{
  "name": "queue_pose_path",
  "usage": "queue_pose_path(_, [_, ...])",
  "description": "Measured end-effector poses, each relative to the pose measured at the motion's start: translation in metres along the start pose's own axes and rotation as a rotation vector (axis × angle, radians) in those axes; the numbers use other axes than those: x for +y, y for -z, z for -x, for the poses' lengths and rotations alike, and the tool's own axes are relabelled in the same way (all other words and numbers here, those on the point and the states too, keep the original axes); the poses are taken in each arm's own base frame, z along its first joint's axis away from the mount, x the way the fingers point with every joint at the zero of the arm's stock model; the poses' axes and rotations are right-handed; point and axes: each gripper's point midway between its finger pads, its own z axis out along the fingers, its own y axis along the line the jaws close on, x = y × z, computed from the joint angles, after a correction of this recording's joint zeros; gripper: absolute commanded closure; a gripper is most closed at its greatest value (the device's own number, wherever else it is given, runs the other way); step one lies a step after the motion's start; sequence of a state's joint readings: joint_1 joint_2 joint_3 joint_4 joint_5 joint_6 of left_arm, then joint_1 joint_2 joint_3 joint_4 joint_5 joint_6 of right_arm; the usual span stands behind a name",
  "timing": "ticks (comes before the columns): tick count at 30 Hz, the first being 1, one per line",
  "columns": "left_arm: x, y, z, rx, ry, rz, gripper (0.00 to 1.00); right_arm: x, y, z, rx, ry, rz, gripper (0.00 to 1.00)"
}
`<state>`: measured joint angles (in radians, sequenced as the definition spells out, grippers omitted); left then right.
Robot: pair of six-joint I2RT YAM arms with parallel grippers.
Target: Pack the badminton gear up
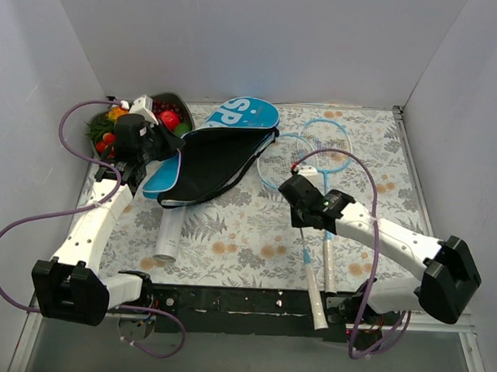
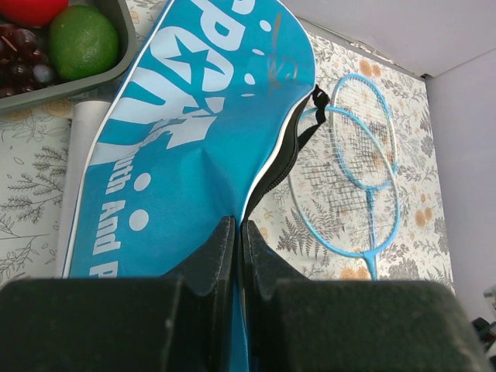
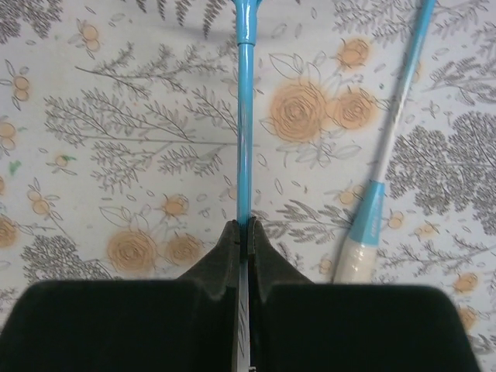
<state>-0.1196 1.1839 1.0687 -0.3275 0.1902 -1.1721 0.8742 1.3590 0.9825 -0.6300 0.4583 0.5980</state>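
The blue "SPORT" bag (image 1: 240,115) lies open at the back, its black lining (image 1: 216,163) facing up. My left gripper (image 1: 155,144) is shut on the edge of the bag's blue flap (image 2: 194,116), and in the left wrist view the fabric runs between the closed fingers of the gripper (image 2: 239,226). Two light-blue rackets (image 1: 317,148) lie crossed to the right of the bag. My right gripper (image 1: 300,197) is shut on the blue shaft (image 3: 245,116) of one racket. The other racket's shaft and handle (image 3: 372,217) lie beside it on the cloth. The white shuttlecock tube (image 1: 169,232) lies in front of the bag.
A grey tray (image 1: 163,98) of colourful fruit stands in the back left corner, next to the left gripper; a lime (image 2: 81,43) shows in it. A floral cloth (image 1: 246,227) covers the table. White walls close in the back and both sides.
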Motion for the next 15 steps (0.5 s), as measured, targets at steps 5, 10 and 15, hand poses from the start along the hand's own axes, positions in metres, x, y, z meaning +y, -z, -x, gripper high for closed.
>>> queue_pose_path(5, [-0.009, -0.003, -0.008, 0.011, -0.001, -0.002, 1.0, -0.026, 0.028, -0.014, -0.01, 0.008, -0.015, 0.99])
queue_pose_path(10, [-0.031, -0.009, -0.028, 0.042, -0.03, -0.016, 1.0, -0.037, 0.056, -0.014, -0.057, 0.004, 0.009, 0.99])
queue_pose_path(15, [-0.049, -0.015, -0.045, 0.062, -0.041, -0.027, 1.0, -0.044, 0.071, -0.02, -0.064, 0.006, 0.031, 0.99])
